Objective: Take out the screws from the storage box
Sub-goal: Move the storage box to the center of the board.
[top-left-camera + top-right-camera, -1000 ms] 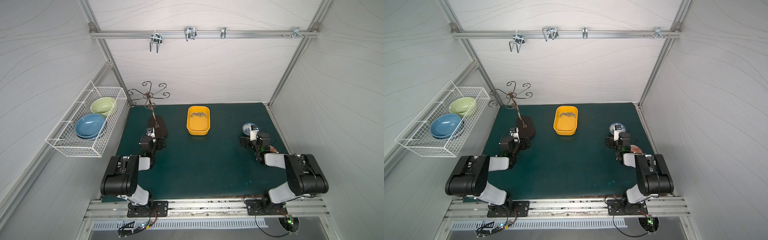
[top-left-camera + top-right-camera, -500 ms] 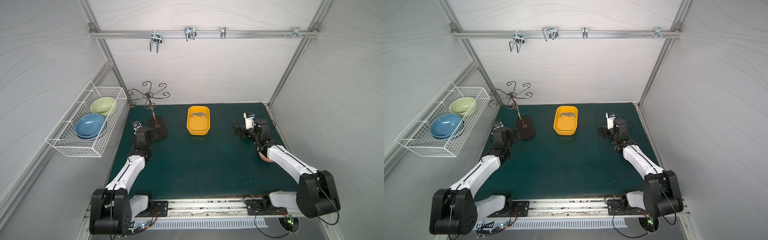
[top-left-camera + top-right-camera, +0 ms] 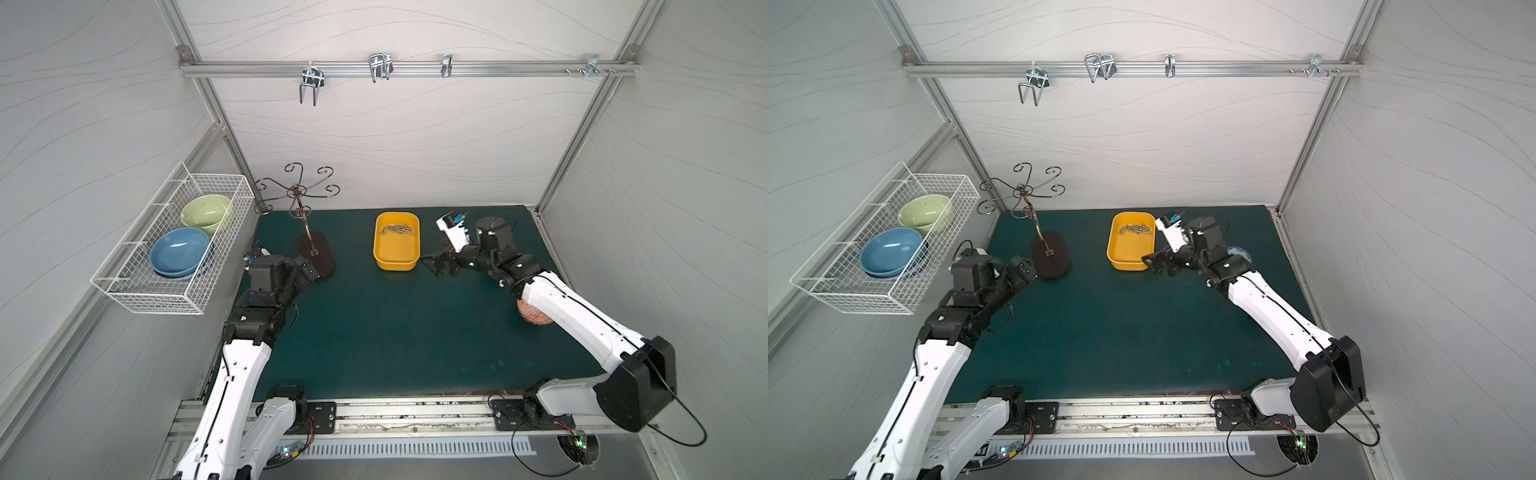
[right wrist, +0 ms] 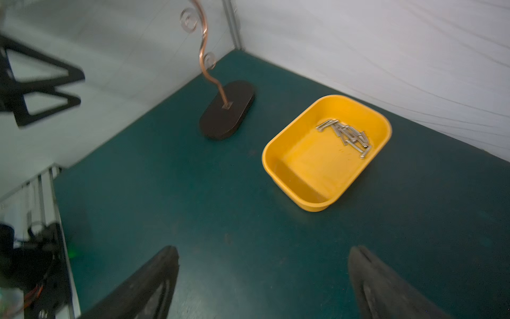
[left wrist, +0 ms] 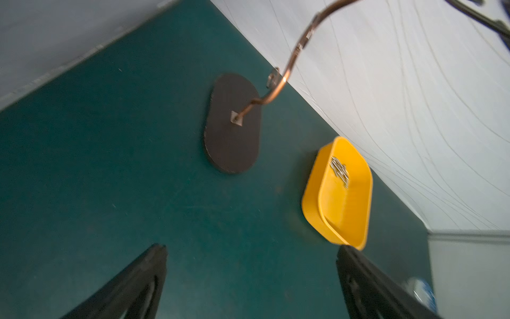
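1. My right gripper: jaws spread wide, nothing between them, held above the green mat. In both top views it sits just off the near right corner of the storage box. My wrist view shows bare mat between my fingertips and the tray wall.

2. My left gripper: released likewise, jaws apart and empty. It hovers at 8 o'clock of the dark oval stand base, close to it. It does not touch the base.

3. The storage box: a yellow tray flat on the mat, at 10 o'clock from my right gripper and at 2 o'clock from my left, well apart from the left one.

4. The screws: a loose silver heap inside the storage box, crowded at its 12 o'clock end. The rest of the tray floor is bare.

5. Curled wire stand: it rises from the oval base, at 9 o'clock of the tray.

6. Blue-and-white bowl: on the mat, mostly hidden behind my right wrist.

7. Orange patterned item: partly hidden under my right forearm.

8. White wire basket: on the wall at 9 o'clock, holding a blue bowl and a green bowl.

9. Metal rail: at 12 o'clock, high on the back wall, carrying silver hooks.
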### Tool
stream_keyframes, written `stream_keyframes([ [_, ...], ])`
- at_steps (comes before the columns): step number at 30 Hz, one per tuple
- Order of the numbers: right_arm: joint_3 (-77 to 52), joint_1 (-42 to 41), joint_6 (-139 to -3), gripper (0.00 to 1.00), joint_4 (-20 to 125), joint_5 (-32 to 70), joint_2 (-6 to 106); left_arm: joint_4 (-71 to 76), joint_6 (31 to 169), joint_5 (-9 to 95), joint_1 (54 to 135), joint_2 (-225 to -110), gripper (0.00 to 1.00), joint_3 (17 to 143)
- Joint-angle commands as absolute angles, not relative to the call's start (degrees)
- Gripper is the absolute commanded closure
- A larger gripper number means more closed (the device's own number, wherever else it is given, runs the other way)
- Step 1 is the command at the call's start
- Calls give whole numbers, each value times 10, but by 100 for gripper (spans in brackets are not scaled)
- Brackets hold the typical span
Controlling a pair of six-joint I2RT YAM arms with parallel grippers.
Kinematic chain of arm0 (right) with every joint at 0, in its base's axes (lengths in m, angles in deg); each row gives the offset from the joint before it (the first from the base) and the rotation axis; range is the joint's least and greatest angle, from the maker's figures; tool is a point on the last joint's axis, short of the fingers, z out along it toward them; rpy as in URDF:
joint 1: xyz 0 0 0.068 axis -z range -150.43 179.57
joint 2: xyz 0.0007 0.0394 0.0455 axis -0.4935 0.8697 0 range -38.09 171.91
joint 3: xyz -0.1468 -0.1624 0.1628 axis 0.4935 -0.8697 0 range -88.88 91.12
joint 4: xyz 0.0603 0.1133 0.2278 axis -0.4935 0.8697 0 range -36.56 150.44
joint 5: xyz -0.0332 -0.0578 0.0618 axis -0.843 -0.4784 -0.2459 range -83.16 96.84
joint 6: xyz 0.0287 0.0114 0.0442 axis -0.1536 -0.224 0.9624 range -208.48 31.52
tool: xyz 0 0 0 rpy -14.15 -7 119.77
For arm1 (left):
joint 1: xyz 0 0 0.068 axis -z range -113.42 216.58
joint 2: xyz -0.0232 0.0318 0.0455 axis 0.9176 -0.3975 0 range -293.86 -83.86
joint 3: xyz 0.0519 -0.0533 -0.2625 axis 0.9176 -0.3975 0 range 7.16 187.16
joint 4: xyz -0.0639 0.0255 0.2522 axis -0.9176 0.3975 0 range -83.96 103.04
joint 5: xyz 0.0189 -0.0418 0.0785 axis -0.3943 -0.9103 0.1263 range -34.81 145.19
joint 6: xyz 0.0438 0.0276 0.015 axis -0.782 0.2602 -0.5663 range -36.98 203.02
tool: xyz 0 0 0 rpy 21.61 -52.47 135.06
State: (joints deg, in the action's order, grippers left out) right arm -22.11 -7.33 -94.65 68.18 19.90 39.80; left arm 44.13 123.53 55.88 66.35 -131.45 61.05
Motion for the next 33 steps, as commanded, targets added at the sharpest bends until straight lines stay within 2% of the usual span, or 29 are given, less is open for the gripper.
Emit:
stream_keyframes([
  [1, -209, -133, -1050, 5, 748, 99, 426, 552, 1236, 415, 626, -1285, 1, 649],
  [4, -195, -162, -1085, 7, 755, 91, 464, 509, 1202, 317, 611, -1287, 1, 612],
  [7, -147, -164, -1103, 10, 791, 101, 520, 507, 1160, 248, 600, -1358, 1, 595],
  [11, -72, -164, -1133, 13, 831, 71, 606, 428, 1170, 56, 518, -1451, 1, 531],
  [13, -31, -162, -1146, 15, 856, 60, 646, 408, 1178, 21, 481, -1476, 1, 510],
  [16, 18, -152, -1160, 16, 876, 60, 700, 415, 1170, 14, 467, -1484, 1, 512],
  [22, 112, -137, -1181, 16, 913, 72, 786, 436, 1169, 78, 467, -1419, 1, 517],
  [26, 170, -132, -1186, 18, 937, 75, 833, 439, 1169, 86, 467, -1418, 1, 517],
  [33, 254, -132, -1205, 29, 994, 78, 895, 438, 1167, 74, 467, -1435, 1, 517],
])
